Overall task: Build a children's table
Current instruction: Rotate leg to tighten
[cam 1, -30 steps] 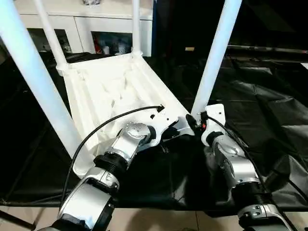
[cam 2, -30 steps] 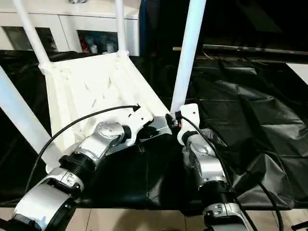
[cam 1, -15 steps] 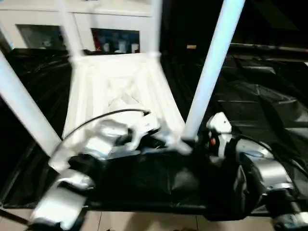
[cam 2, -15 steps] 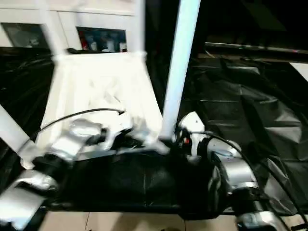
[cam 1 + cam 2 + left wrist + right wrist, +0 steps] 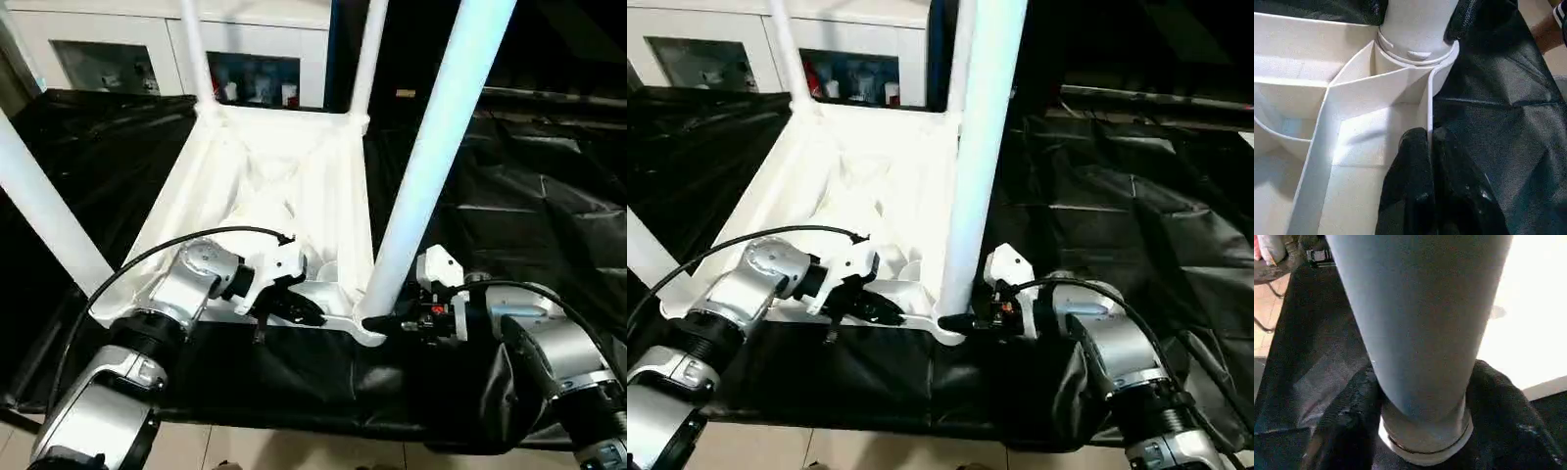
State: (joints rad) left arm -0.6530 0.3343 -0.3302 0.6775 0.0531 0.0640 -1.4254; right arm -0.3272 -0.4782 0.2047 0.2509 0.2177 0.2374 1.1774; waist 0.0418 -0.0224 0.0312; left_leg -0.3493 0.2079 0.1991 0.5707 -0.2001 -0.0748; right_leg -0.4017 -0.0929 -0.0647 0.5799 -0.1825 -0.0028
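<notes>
The left gripper has its black fingers pinched onto the thin near rim wall of the upturned children's table, just beside the corner socket. The right gripper straddles the base of the near right leg, a finger on each side, seemingly clasping it. The table is smooth white plastic, ribbed underneath, lying top down on crinkled black sheeting; its round tapered legs stand up, their upper ends cut off. A white cabinet stands behind
</notes>
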